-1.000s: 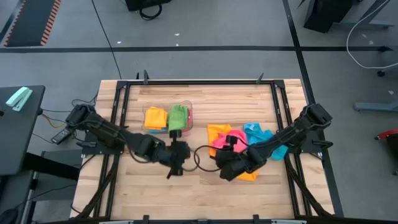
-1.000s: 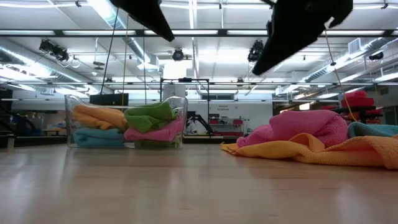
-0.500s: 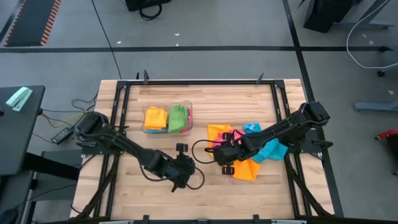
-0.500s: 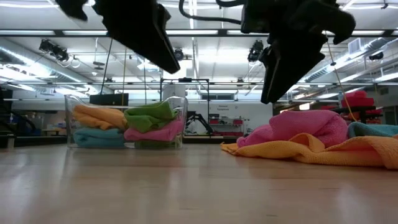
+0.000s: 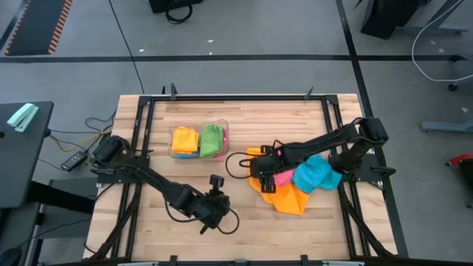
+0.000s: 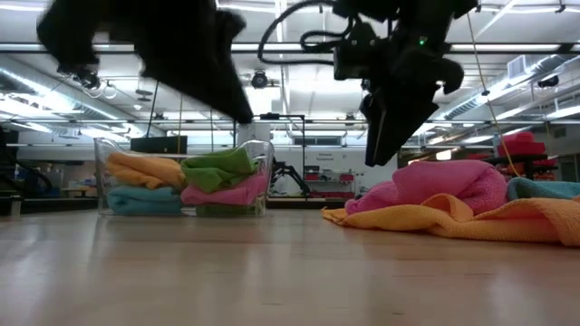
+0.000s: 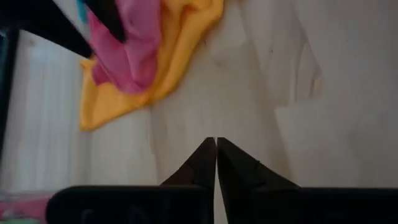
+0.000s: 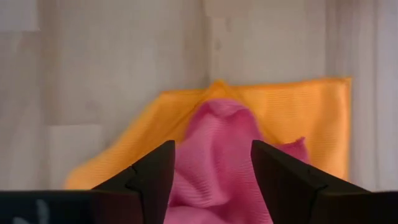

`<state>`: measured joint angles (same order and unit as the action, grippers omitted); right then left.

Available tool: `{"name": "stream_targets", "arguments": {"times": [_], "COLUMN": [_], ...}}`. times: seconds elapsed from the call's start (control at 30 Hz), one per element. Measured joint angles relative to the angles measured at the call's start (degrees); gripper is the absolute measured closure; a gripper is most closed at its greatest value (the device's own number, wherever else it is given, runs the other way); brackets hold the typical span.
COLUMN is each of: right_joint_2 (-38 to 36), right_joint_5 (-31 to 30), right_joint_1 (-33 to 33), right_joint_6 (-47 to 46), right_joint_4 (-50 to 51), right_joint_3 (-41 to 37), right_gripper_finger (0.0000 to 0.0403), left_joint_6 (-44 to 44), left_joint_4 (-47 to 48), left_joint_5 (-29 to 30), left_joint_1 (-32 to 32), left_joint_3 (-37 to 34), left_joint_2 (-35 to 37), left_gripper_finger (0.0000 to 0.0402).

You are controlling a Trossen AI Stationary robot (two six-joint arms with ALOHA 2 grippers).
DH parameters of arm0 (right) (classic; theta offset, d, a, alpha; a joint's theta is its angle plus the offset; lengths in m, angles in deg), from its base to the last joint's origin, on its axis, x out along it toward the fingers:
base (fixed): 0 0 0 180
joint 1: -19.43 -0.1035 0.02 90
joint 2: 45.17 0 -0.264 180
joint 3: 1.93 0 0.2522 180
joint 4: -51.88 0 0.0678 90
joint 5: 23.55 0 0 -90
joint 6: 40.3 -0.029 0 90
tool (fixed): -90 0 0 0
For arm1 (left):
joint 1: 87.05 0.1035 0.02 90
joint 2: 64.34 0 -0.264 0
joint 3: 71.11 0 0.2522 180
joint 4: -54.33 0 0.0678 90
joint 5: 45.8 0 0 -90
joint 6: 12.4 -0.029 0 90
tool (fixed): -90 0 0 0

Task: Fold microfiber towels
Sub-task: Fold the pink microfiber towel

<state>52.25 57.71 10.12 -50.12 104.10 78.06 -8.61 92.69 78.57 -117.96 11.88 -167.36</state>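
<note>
Pincers above bench, nothing held.
Right pincer (image 8: pixel 211 177) spread wide over pink towel (image 8: pixel 217 158) on orange towel (image 8: pixel 292 109), right of centre. Left pincer (image 7: pixel 216 162) closed, empty, near-centre.

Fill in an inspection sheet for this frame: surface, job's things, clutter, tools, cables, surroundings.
Surface: pale wooden plank table, dark frame rails.
Job's things: loose pink microfiber towel on an orange-yellow towel, a crumpled blue towel beside them; folded orange, green, pink and blue towels in a clear plastic bin.
Clutter: nothing seen.
Tools: left tool shut, empty, above bare wood; right tool open above the pink towel.
Cables: black loops at both wrists.
Surroundings: grey floor, side table, industrial hall.
</note>
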Motion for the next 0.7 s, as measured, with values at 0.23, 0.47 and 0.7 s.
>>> {"name": "stream_targets", "arguments": {"times": [0.23, 0.47, 0.7], "right_joint_2": [0.02, 1.58, 3.53], "right_joint_5": [2.04, 5.94, 9.14], "right_joint_1": [4.25, 8.47, 9.17], "right_joint_6": [4.31, 7.73, 9.88], "right_joint_4": [0.09, -0.39, -0.37], "right_joint_3": [-0.04, -0.19, -0.38], "right_gripper_finger": [0.0187, 0.0188, 0.0191], "left_joint_6": [0.29, 0.19, 1.56], "left_joint_4": [-11.41, -21.62, -26.71], "left_joint_5": [-0.11, -0.27, -0.19], "left_joint_1": [1.93, 1.86, 1.34], "left_joint_3": [-11.05, -20.47, -25.44], "left_joint_2": [1.46, 8.3, 15.39], "left_gripper_finger": [0.039, 0.0384, 0.0391]}}
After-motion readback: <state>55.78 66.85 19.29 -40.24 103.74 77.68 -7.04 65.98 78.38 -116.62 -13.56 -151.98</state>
